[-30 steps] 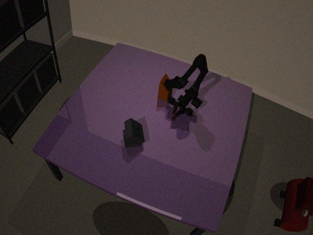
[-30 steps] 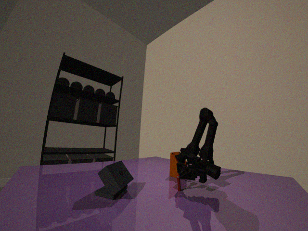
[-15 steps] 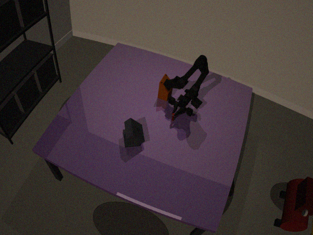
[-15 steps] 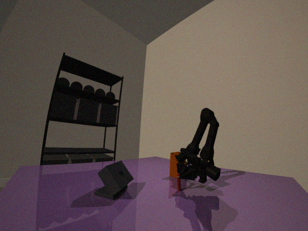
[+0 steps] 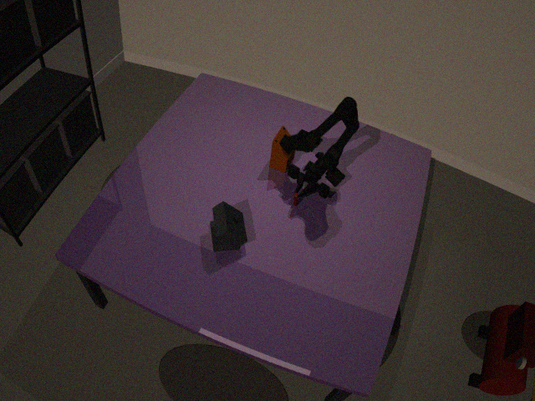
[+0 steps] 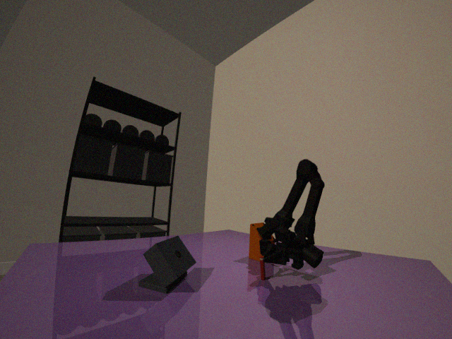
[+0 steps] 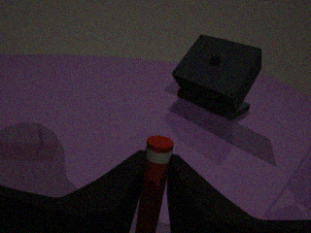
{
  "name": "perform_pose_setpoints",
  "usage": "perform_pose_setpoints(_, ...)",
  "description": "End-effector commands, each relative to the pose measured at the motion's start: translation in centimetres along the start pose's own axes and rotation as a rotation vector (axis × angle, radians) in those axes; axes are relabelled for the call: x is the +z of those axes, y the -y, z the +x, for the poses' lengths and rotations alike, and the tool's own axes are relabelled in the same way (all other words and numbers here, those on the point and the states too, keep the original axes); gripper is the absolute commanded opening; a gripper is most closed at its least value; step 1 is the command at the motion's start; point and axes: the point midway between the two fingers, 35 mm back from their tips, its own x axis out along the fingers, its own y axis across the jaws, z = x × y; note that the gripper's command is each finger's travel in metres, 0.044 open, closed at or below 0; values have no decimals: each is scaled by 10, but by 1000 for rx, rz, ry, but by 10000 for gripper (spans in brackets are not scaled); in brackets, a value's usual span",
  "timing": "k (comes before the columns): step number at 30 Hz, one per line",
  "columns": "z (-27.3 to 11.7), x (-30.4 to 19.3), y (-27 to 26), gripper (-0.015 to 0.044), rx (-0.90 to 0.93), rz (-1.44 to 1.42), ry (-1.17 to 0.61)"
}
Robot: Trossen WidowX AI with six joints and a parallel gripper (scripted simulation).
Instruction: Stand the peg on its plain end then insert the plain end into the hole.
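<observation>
The purple surface (image 5: pixel 181 185) (image 6: pixel 226 310) (image 7: pixel 97 97) spreads beneath my pincer (image 5: pixel 298 195) (image 6: pixel 263 256) (image 7: pixel 158 167), and the dark sloped block (image 5: pixel 231 230) (image 6: pixel 169 257) (image 7: pixel 219 68) sits well apart from it, its single hole (image 6: pixel 177 253) (image 7: pixel 215 60) facing up at a slant. An orange block (image 5: pixel 278 157) (image 6: pixel 254 242) stands nearer, just behind my pincer in the exterior view.

My pincer is nearly closed, its fingers clamped on the red peg (image 5: pixel 296 199) (image 6: pixel 262 270) (image 7: pixel 155 184) near the white band (image 7: pixel 158 154). The peg stands close to upright, plain end down; whether it touches the surface, I cannot tell.

I judge the peg light and rigid, smooth enough to twist or slip if squeezed off-centre. Just below the band, across its middle axis, looks the best hold, leaving the plain end free for the hole. I can read no brand, label or writing.
</observation>
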Motion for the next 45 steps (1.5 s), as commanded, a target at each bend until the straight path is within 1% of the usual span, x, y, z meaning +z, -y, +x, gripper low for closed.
perform_pose_setpoints(1,-1,-2,0,51,0,0,-1)
perform_pose_setpoints(25,-4,-4,3,51,9,-1,38)
perform_pose_setpoints(26,-3,-2,3,56,9,-1,41)
perform_pose_setpoints(29,-3,-2,3,130,10,-1,42)
perform_pose_setpoints(45,-3,-2,3,130,10,-1,42)
